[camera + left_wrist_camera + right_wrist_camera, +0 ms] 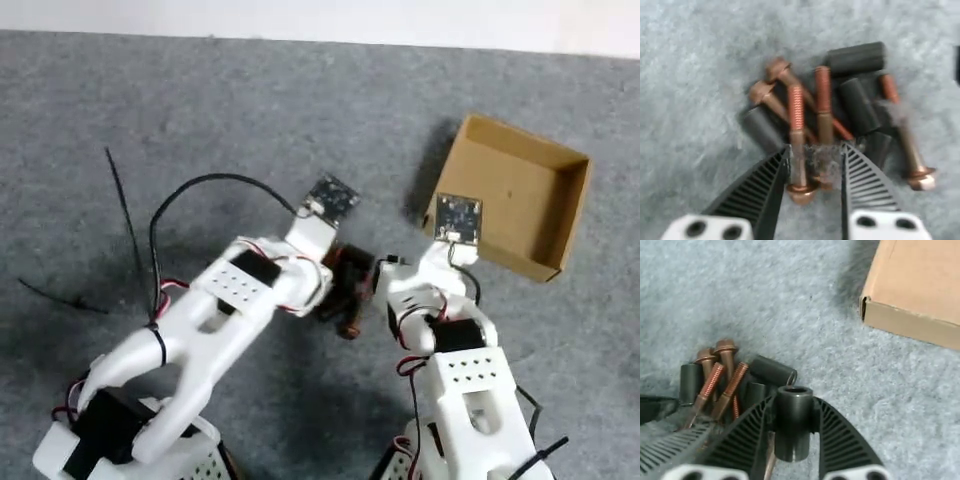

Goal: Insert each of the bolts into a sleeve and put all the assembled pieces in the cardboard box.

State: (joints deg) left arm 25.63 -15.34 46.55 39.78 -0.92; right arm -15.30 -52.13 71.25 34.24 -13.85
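Observation:
Several copper bolts [796,125] and black sleeves [856,57] lie in a heap on the grey carpet. My left gripper [814,150] is down over the heap, open, with two bolts lying side by side between its fingers. Close beside the heap, my right gripper [794,402] is shut on one black sleeve [792,432], which stands upright with its open bore facing up. In the high view both grippers meet at the heap [348,322], which the arms mostly hide. The cardboard box [560,215] sits at the back right, and its near wall [910,322] is beyond the held sleeve.
One thin black cable tie lies on the carpet at the left. The carpet between the heap and the box is bare. The two arms stand close together over the middle.

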